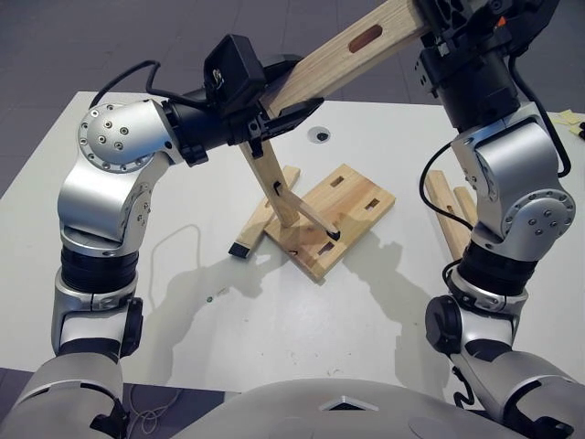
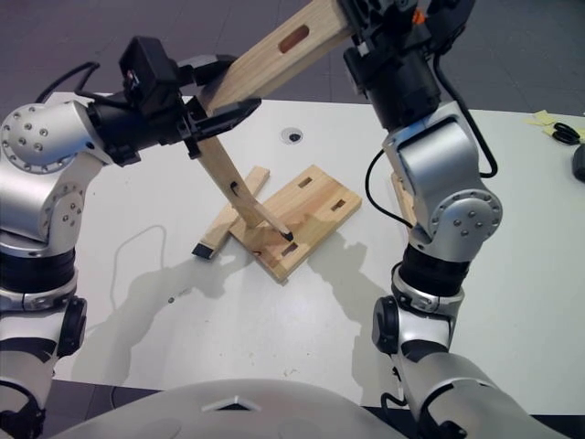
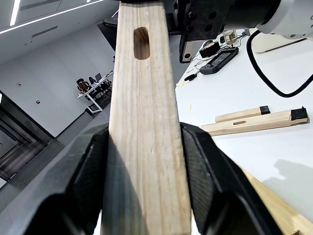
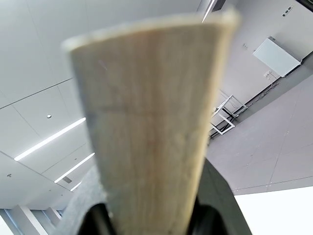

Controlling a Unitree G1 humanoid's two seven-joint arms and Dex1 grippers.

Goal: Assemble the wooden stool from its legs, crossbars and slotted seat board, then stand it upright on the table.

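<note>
A long wooden leg (image 1: 356,46) with an oval slot is held in the air above the table's far side. My left gripper (image 1: 283,110) is shut on its lower end and my right gripper (image 1: 430,32) is shut on its upper end. The left wrist view has the leg (image 3: 142,98) clamped between black fingers (image 3: 93,171). A second slotted piece (image 1: 272,183) slants down from beside the left gripper onto the slotted seat board (image 1: 352,197), which lies flat. Another leg (image 1: 254,229) with a black foot lies partly under the board.
A spare leg and a shorter crossbar lie on the white table (image 1: 274,320) by my right arm. A round cable hole (image 1: 319,135) sits behind the board. A dark device (image 2: 576,160) and yellow notes (image 2: 548,119) are at the far right edge.
</note>
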